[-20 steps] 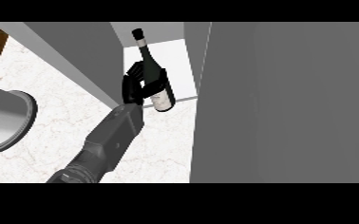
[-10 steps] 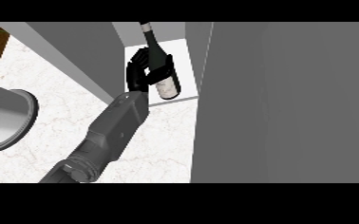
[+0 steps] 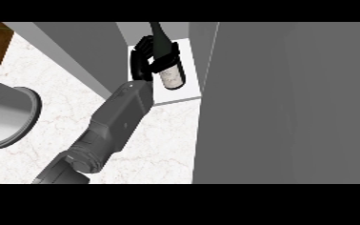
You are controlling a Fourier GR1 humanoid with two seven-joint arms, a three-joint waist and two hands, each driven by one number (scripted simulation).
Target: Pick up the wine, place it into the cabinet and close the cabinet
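Note:
The wine bottle (image 3: 171, 75), dark with a pale label, is inside the open cabinet, above its white shelf floor (image 3: 179, 97). Its neck points away from me toward the back. My left hand (image 3: 143, 59) is shut on the bottle from its left side, with fingers curled over the shoulder. The grey forearm runs down to the lower left. The cabinet's open door (image 3: 281, 100) shows its broad grey face at the right and fills that half of the view. My right hand does not show.
The cabinet's grey left wall (image 3: 84, 52) slants beside the hand. A metal pot or bowl (image 3: 14, 117) sits at the left edge on the white marbled counter (image 3: 162, 143). A strip of wood (image 3: 5, 35) shows at the far upper left.
The left hand has carried the bottle farther from me, deeper into the cabinet. The bottle now lies over the shelf floor rather than at its front edge.

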